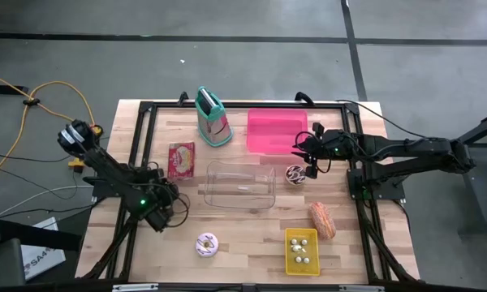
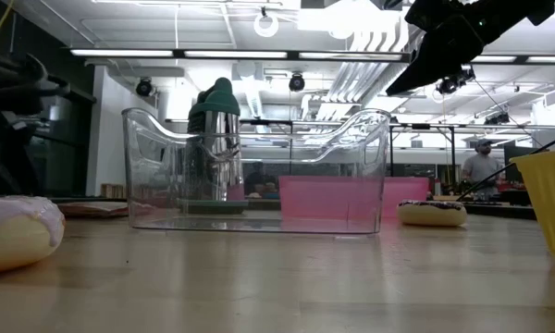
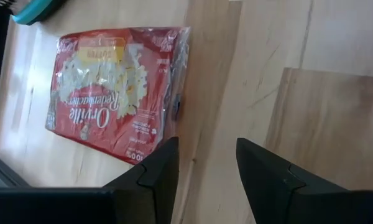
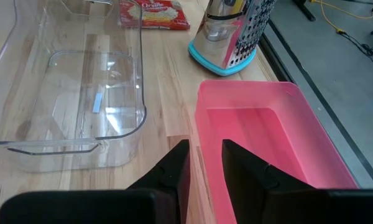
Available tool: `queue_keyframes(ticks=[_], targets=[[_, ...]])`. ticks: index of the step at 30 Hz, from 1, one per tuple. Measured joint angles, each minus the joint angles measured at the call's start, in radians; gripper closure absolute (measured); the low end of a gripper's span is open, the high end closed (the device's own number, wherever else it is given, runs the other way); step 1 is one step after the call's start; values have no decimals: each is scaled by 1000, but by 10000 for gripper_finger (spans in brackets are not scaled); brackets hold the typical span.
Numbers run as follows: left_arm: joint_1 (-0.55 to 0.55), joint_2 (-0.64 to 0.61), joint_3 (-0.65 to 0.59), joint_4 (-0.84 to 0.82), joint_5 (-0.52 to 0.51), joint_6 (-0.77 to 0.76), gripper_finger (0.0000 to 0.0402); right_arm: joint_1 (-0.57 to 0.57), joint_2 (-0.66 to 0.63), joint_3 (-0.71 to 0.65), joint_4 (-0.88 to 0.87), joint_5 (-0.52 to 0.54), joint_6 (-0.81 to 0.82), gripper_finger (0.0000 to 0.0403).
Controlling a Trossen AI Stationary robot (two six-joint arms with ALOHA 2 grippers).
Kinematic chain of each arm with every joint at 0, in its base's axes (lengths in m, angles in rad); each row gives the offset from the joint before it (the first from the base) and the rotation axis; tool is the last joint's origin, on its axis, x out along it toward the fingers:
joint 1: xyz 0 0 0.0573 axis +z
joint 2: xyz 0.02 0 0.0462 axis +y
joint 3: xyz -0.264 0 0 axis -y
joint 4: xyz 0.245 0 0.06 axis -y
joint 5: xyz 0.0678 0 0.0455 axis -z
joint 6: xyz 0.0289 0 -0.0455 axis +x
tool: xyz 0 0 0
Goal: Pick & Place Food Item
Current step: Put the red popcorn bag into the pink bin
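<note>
Hovering over the near edge of the pink bin (image 1: 276, 130), your right gripper (image 1: 306, 152) holds nothing, its fingers slightly parted with only a narrow gap; the chocolate donut (image 1: 295, 173) sits just beside it on the table, likely the item to pick. Your left gripper (image 3: 205, 174) moves with fingers spread and empty near the popcorn packet (image 3: 118, 87). You have two donuts counting the pink-iced donut (image 1: 206, 244), one clear bin (image 1: 240, 185), one grater (image 1: 213, 118).
</note>
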Motion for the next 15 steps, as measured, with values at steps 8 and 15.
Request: queue_keyframes(ticks=[8,15], targets=[[72,26,0,29,14,120,249,0,0,0,0,0,0,321],[89,50,-1,25,28,139,245,0,0,0,0,0,0,321]])
